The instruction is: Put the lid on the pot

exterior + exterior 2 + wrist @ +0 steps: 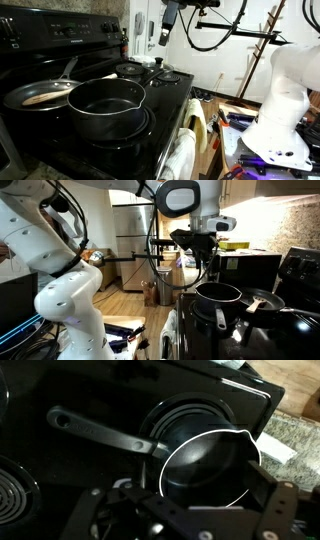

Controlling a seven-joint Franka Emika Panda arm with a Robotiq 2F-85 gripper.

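Gripper (165,38) hangs clear above the stove near the pot, fingers spread and empty; the pot (105,105), deep, matte black, uncovered, sits front-centre just beside the frying pan (40,95), the steel-rimmed glass lid (152,70) lying apart on a rear burner.

Matt, dark grey non-stick coating on the pot (105,108). Beside the pot, pan (38,95) with dull, worn inside and brushed metal handle (68,68). Under the pot, coil burner of dark metal, ridged in rings. Right of the pot, soft creased cloth towel (185,152). Beyond the pot, rough speckled stone wall (300,225). Farther off, smooth glossy plastic on the arm (285,85).
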